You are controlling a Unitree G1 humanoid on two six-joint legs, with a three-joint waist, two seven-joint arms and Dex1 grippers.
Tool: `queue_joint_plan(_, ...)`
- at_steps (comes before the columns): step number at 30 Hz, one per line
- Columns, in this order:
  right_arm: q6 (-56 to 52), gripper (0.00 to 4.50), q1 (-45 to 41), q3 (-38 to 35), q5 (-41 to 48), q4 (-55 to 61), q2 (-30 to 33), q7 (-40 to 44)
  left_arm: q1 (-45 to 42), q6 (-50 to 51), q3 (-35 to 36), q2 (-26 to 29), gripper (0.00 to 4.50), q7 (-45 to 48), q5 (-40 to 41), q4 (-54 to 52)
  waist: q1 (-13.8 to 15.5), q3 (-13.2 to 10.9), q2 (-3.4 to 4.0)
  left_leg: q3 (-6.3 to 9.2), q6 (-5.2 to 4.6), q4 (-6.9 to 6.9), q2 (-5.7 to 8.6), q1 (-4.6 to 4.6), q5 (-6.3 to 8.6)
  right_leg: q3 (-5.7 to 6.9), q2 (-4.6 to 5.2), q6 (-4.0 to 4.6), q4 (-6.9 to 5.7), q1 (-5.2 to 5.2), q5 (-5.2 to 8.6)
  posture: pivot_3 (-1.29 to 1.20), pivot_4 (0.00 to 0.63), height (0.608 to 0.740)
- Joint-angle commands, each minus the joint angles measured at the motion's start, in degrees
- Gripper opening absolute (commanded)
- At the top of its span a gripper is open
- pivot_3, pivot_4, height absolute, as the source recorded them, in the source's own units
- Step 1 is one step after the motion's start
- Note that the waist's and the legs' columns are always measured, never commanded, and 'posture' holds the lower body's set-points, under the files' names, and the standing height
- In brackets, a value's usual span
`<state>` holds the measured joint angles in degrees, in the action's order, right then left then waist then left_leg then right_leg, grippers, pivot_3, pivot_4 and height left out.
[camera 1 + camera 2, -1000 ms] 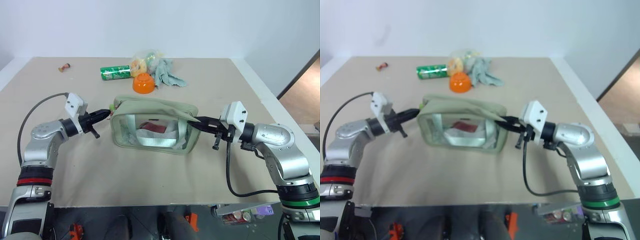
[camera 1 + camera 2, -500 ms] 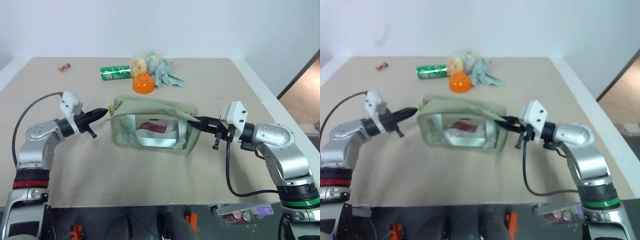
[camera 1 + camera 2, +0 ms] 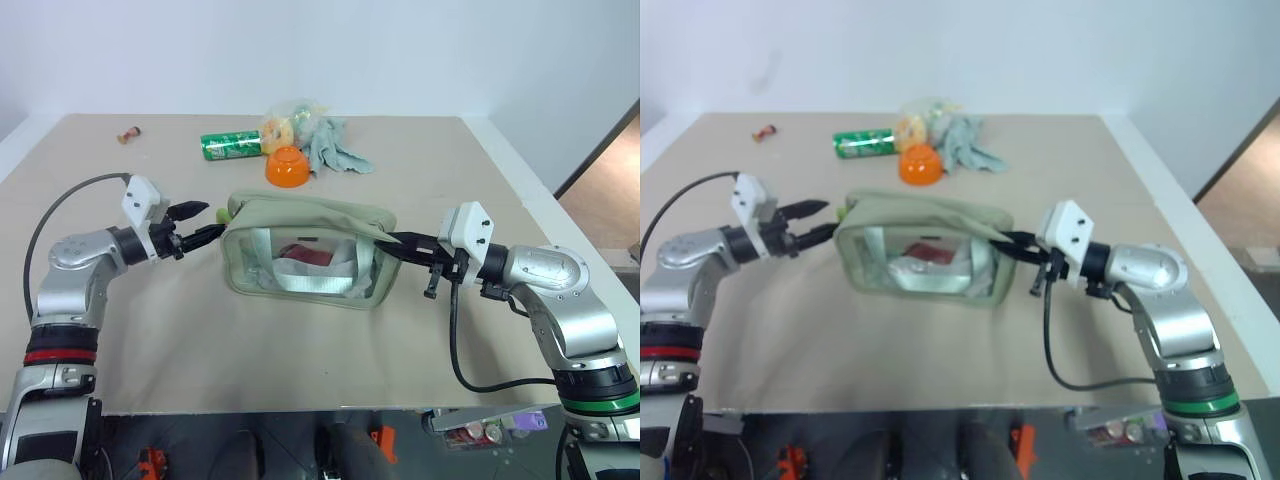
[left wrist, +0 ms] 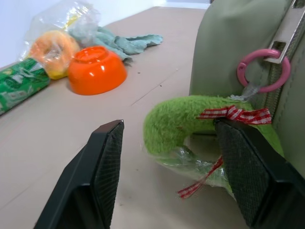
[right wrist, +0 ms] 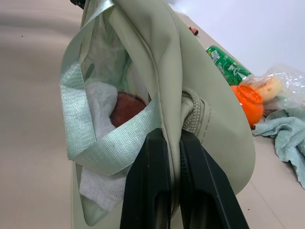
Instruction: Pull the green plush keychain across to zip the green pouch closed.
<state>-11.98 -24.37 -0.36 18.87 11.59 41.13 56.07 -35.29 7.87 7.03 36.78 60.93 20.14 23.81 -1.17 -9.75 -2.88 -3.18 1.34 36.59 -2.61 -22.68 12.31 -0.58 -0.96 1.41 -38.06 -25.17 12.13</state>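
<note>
Your left hand (image 3: 205, 221) stands open, fingers spread to either side of the green plush keychain (image 4: 200, 125) without gripping it. The keychain hangs from a pink ring (image 4: 263, 70) on the zipper at the left end of the green pouch (image 3: 305, 250), a red checked ribbon (image 4: 234, 114) tied around it. Your right hand (image 3: 392, 243) is clamped tight on the pouch's fabric at the right end. No writing on pouch or keychain can be read from your views
</note>
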Motion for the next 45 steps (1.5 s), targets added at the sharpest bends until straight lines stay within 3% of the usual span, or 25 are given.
queue_joint_plan(1,-0.35,0.00,-0.46,-0.60,-0.32,1.26,0.84,-0.17,-3.66,-2.19,-0.48,-0.44,3.18,2.38,-0.57,4.09,0.00,0.00,0.00,0.00,0.00,0.01,0.00,-0.01,0.00,0.00,0.00,0.00,0.00,0.00,0.00,0.00,0.150,0.740)
queue_joint_plan(8,-0.77,0.00,-0.06,-0.79,-0.25,2.10,1.03,-0.32,-8.68,-5.56,-2.22,-1.13,3.18,8.66,-1.68,12.85,-0.03,0.00,0.00,-0.06,0.00,0.05,0.01,-0.07,0.00,0.06,-0.05,0.00,0.00,-0.01,0.00,0.00,0.150,0.740)
queue_joint_plan(11,-0.96,0.00,0.07,-0.88,-0.28,2.45,1.11,-0.40,-10.20,-5.93,-2.34,-1.43,2.54,10.38,-1.57,14.63,-0.03,0.00,0.00,-0.09,0.00,0.05,0.00,-0.10,0.00,0.05,-0.07,0.00,0.00,-0.03,0.00,0.00,0.150,0.740)
queue_joint_plan(15,-1.09,0.00,0.49,-0.99,-0.33,2.91,1.13,-0.64,-11.10,-6.30,-2.01,-1.84,1.10,11.79,-1.36,15.84,-0.02,0.00,0.00,-0.07,0.00,0.05,-0.01,-0.12,0.00,0.08,-0.09,0.00,0.00,-0.04,0.00,0.00,0.150,0.740)
queue_joint_plan(16,-1.08,0.00,0.58,-1.00,-0.36,2.96,1.14,-0.68,-11.15,-6.12,-1.78,-1.99,0.93,11.98,-1.05,15.75,-0.02,0.00,0.00,-0.07,0.00,0.05,-0.01,-0.12,0.00,0.07,-0.09,0.00,0.00,-0.04,0.00,0.00,0.150,0.740)
queue_joint_plan(17,-1.05,0.00,0.70,-1.00,-0.42,3.01,1.15,-0.73,-11.13,-6.01,-1.61,-2.05,0.42,12.07,-0.86,15.50,-0.02,0.00,0.00,-0.07,0.00,0.06,0.00,-0.12,0.00,0.08,-0.09,0.00,0.00,-0.04,0.00,0.00,0.150,0.740)
queue_joint_plan(19,-1.02,0.00,0.82,-0.96,-0.49,3.06,1.18,-0.81,-11.01,-5.75,-1.37,-2.06,0.03,12.14,-0.65,14.92,-0.01,0.00,0.00,-0.07,0.00,0.06,0.00,-0.13,0.00,0.08,-0.08,0.00,0.00,-0.04,0.00,0.00,0.150,0.740)
queue_joint_plan(24,-0.84,0.00,0.99,-0.69,-0.62,3.16,1.26,-0.95,-9.58,-3.96,0.39,-1.37,0.03,11.10,0.91,11.51,0.00,0.00,-0.01,-0.06,0.00,0.09,0.00,-0.15,0.00,0.09,-0.07,-0.01,0.00,-0.04,-0.01,0.00,0.150,0.740)
queue_joint_plan(36,-0.56,0.00,0.18,-0.27,-0.69,2.01,1.29,-0.48,-0.07,8.85,6.08,2.82,0.03,5.62,8.20,-11.85,-0.03,0.00,0.00,0.09,0.00,0.11,-0.08,-0.13,0.00,0.09,-0.01,-0.01,-0.04,-0.04,-0.01,0.00,0.150,0.740)
queue_joint_plan(45,0.32,0.00,-1.16,0.52,-1.11,0.27,0.59,0.45,-2.87,13.37,8.67,1.41,0.03,-2.22,13.14,-17.53,-0.01,0.00,0.00,0.10,0.00,0.13,-0.05,-0.12,0.00,0.08,-0.02,-0.02,-0.04,-0.04,-0.01,0.00,0.150,0.740)
